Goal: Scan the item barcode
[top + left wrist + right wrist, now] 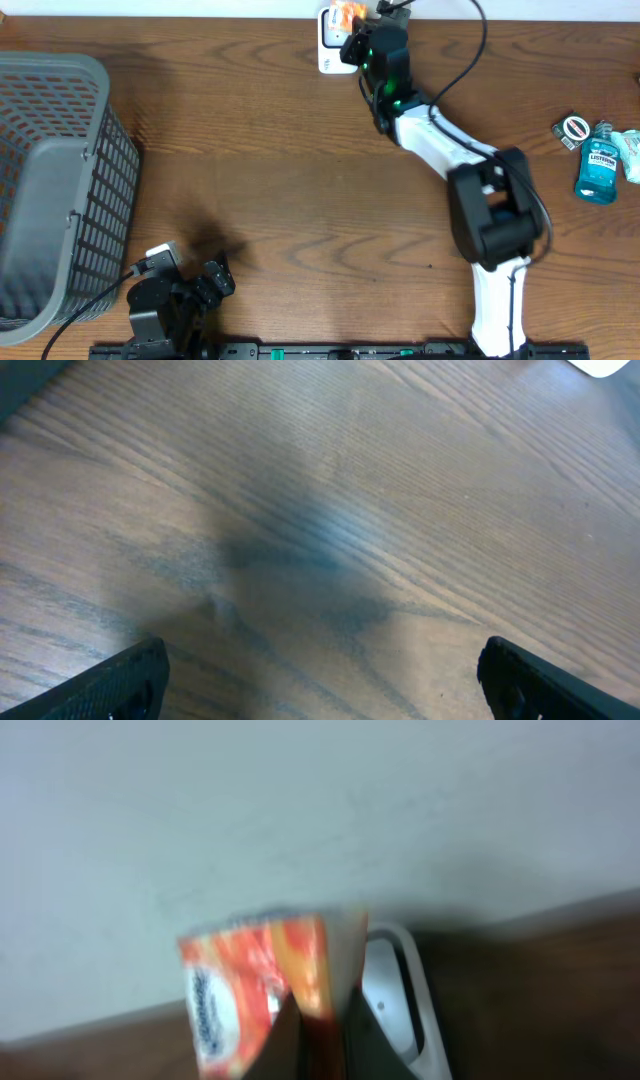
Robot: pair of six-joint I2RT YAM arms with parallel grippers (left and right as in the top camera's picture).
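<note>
An orange and white packet [262, 982], the item, is pinched between the fingers of my right gripper [322, 1045], which is shut on it. From overhead the right gripper [352, 40] holds the packet [347, 14] at the table's far edge, over a white scanner [330, 52]. In the right wrist view the white scanner [395, 1010] lies just behind the packet. No barcode is readable. My left gripper [320, 680] is open above bare wood; overhead it sits at the near left [200, 285].
A grey mesh basket [60, 190] stands at the left edge. A blue mouthwash bottle [598, 160] and a small round item [574, 128] lie at the far right. The brown wooden table [300, 200] spans the middle.
</note>
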